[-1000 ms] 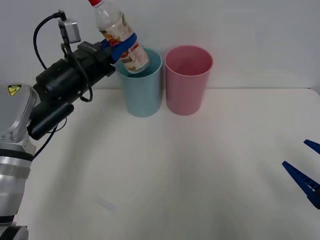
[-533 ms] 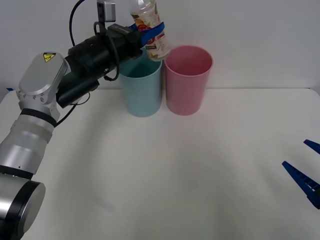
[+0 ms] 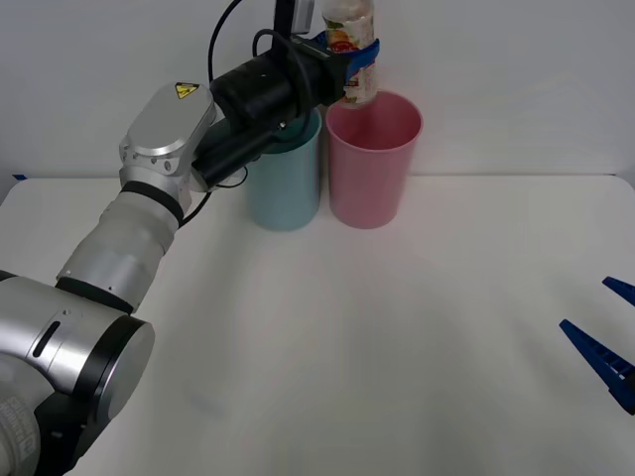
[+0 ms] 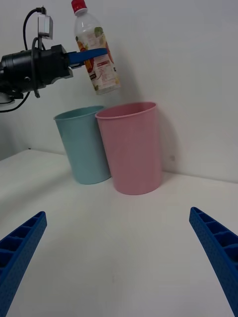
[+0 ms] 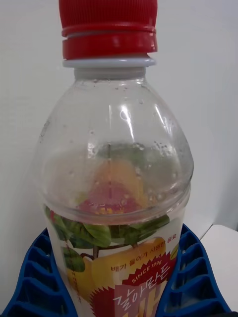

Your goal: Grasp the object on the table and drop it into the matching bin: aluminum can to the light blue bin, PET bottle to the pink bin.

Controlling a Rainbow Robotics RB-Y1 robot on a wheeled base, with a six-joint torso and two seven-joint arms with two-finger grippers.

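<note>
**Two bins, one bottle held above the pink one**

Widest is the white table (image 3: 397, 327). On its far side stand the pink bin (image 3: 374, 164) and the light blue bin (image 3: 286, 193), just beside each other. The left gripper (image 3: 355, 58) is raised over the pink bin's rim, its blue fingers (image 5: 186, 277) closed around the labelled body of the PET bottle (image 3: 352, 45), red cap up. The right gripper (image 4: 119, 257) waits low at the table's right side, fingers spread wide apart.

wall (image 3: 516, 79): plain, pale grey | light: even, soft shadows | furniture: white table (image 3: 397, 347)
</note>
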